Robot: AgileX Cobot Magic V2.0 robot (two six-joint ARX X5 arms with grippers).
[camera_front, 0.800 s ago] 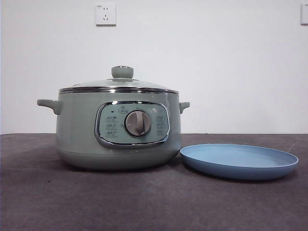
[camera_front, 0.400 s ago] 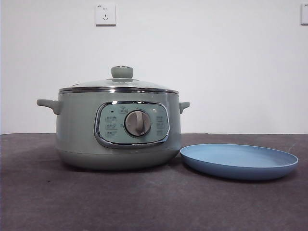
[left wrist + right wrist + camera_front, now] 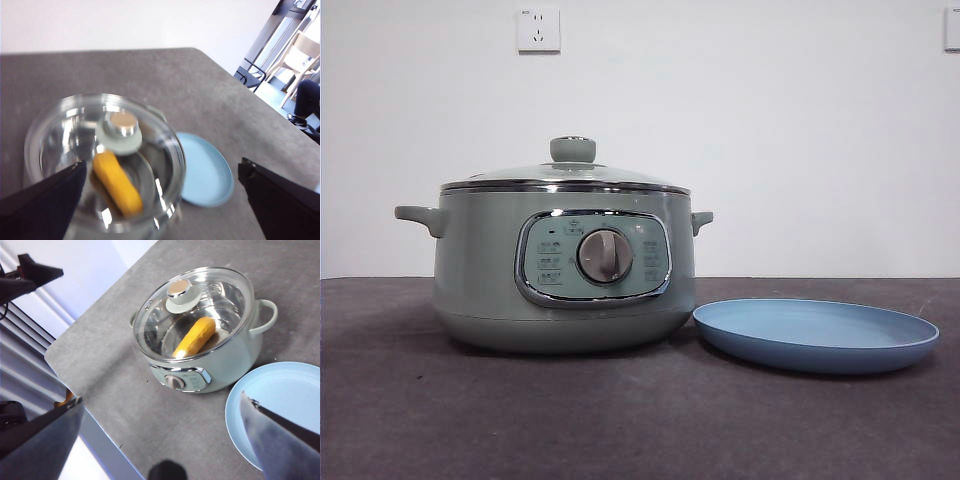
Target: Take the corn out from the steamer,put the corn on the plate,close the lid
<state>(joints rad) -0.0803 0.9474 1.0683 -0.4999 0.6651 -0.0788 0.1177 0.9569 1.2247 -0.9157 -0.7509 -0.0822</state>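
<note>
While the steamer (image 3: 563, 265) sits a hair further left in the front view than a second ago, nothing else differs: lid (image 3: 565, 172) still on it, corn (image 3: 195, 335) inside under the glass. Plate (image 3: 816, 335) lies just beside the steamer, bare. Panel writing unreadable; left gripper (image 3: 160, 200) above the lid and right gripper (image 3: 160, 440) above the plate both spread wide, holding nothing.

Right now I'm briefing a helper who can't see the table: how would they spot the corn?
Find the big mint-green steamer beside the light-blue plate. Look down through its clear glass lid, which is on: the corn lies inside, below the lid's green knob. It is the only yellow-orange thing there.
</note>
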